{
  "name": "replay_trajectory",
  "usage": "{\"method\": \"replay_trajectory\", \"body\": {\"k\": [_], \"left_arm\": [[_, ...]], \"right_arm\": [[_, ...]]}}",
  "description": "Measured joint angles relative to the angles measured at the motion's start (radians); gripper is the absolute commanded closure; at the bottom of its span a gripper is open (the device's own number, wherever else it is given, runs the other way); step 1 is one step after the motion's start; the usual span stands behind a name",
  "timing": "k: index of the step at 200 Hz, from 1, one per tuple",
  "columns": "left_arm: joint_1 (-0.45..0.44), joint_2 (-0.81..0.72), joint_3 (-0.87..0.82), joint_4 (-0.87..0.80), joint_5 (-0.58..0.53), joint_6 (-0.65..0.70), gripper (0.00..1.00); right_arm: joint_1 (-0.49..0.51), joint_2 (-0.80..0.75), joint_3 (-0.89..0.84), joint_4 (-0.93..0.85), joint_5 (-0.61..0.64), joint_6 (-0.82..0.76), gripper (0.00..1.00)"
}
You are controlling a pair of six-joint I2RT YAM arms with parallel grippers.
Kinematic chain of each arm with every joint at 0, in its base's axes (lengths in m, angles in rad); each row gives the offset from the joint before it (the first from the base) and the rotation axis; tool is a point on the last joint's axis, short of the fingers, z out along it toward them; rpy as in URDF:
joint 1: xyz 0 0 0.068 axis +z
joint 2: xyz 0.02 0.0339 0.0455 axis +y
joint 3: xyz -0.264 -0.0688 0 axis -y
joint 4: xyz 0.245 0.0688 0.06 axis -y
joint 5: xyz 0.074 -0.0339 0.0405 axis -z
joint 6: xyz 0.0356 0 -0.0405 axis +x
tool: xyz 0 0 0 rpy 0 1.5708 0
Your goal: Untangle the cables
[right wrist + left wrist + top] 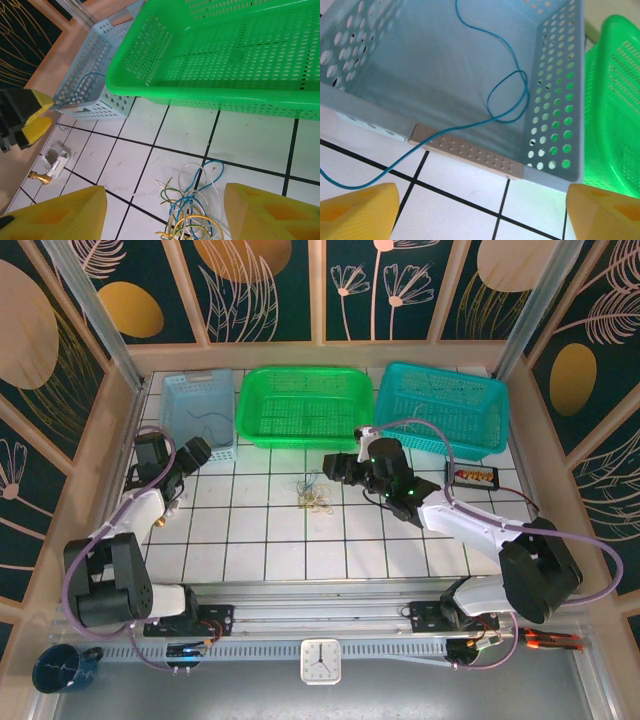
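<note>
The blue cable (507,95) runs off the top edge and the left edge of the left wrist view, both ends unseen. The pale blue basket (555,100) is cropped there too. On the right wrist, the cable tangle (192,215) is cut by the bottom edge. From above, its strands are too small to separate.

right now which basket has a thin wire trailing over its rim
The pale blue basket, far left: a thin blue wire loops inside and trails over its near rim onto the tiles. The green basket and teal basket show no such wire.
</note>
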Motion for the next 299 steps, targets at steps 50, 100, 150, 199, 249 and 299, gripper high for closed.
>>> {"method": "replay_trajectory", "body": {"k": [50, 100, 150, 199, 249, 299], "left_arm": [[0.0, 0.032, 0.013, -0.013, -0.08, 0.021, 0.23], [0.001, 0.037, 0.013, -0.015, -0.157, 0.028, 0.24], [0.001, 0.101, 0.013, 0.027, -0.205, 0.043, 0.23], [0.001, 0.15, 0.013, 0.118, -0.182, 0.065, 0.25], [0.001, 0.151, -0.009, 0.158, -0.114, 0.056, 0.3], [0.001, 0.084, -0.113, 0.19, -0.059, 0.01, 0.37]], "right_arm": [[0.0, 0.0, -0.005, 0.006, 0.0, 0.003, 0.37], [0.0, 0.0, -0.005, 0.008, -0.005, 0.004, 0.37], [-0.006, 0.0, -0.019, 0.016, -0.006, 0.004, 0.37], [-0.013, -0.001, -0.031, 0.018, -0.006, 0.004, 0.37], [-0.018, -0.001, -0.031, 0.022, -0.006, 0.008, 0.37], [-0.018, 0.0, -0.031, 0.036, -0.008, 0.02, 0.37]]}}
